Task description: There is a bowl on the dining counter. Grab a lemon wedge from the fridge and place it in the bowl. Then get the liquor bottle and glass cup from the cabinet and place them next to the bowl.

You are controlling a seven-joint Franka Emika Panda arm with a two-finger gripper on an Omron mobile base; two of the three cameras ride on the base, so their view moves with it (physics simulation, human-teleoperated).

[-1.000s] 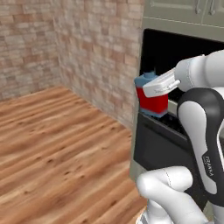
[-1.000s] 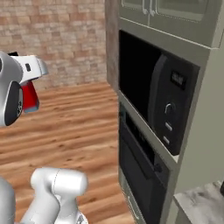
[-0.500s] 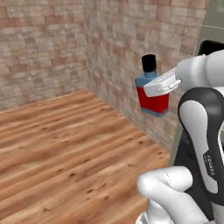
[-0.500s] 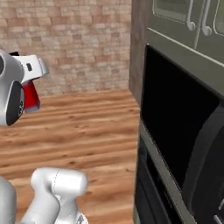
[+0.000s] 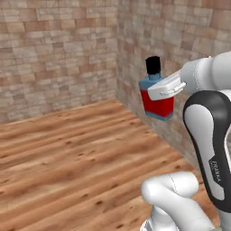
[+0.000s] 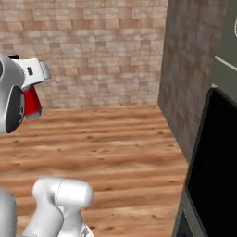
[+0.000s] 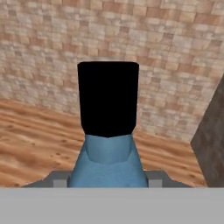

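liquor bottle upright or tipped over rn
Nearly upright, slightly tilted. The liquor bottle hangs in the gripper clear of the wooden floor, black cap on top and red body below.

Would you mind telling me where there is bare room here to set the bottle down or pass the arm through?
The wooden floor lies bare from the brick wall to the robot's base, and in the right base view up to the black appliance. The liquor bottle in the gripper is well clear of the side wall.
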